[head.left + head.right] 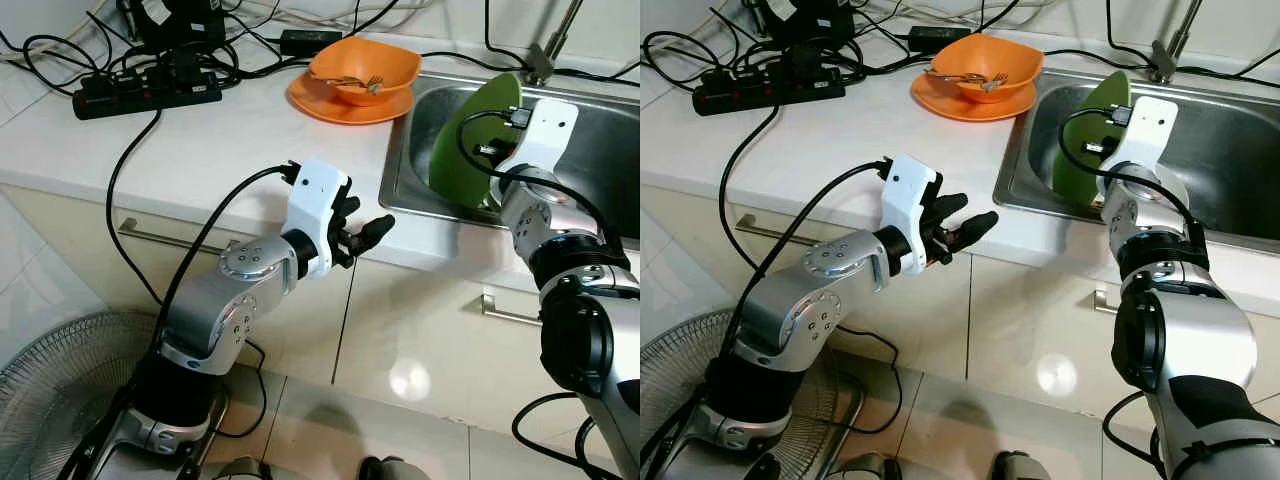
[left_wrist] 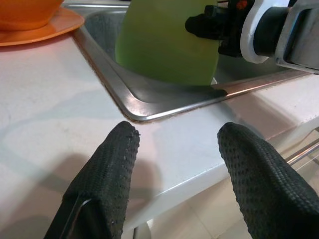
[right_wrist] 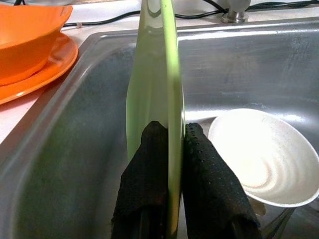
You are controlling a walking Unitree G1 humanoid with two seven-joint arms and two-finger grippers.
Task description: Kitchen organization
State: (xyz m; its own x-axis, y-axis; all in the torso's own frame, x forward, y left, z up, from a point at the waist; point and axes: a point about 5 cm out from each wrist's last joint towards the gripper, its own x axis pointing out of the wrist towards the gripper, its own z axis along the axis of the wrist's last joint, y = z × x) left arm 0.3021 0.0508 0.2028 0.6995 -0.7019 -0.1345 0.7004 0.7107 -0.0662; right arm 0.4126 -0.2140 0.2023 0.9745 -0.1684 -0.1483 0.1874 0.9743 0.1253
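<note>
A green plastic cutting board is being held on edge inside the stainless-steel sink (image 1: 600,150), its rim pinched between the two black fingers of the right end effector (image 3: 172,149), which are closed flat against both faces. Just beside the board, at the sink bottom, a white ceramic bowl (image 3: 264,157) is lying tilted; whether it is touching the board cannot be made out clearly. The left end effector (image 2: 174,149) is being kept empty, its fingers spread wide apart above the front edge of the white counter (image 1: 220,130), near the sink's corner. Further back on the counter, an orange bowl holding cutlery (image 1: 365,68) is sitting on a flat orange plate (image 1: 345,103), with a black power strip (image 1: 145,95) and tangled cables well apart to the robot's left. The step in hand is judged to be the lifting of the green board out of the sink. The next move probably calls for a straight upward pull, with the board kept clear of the sink wall and the tap (image 1: 550,45).
</note>
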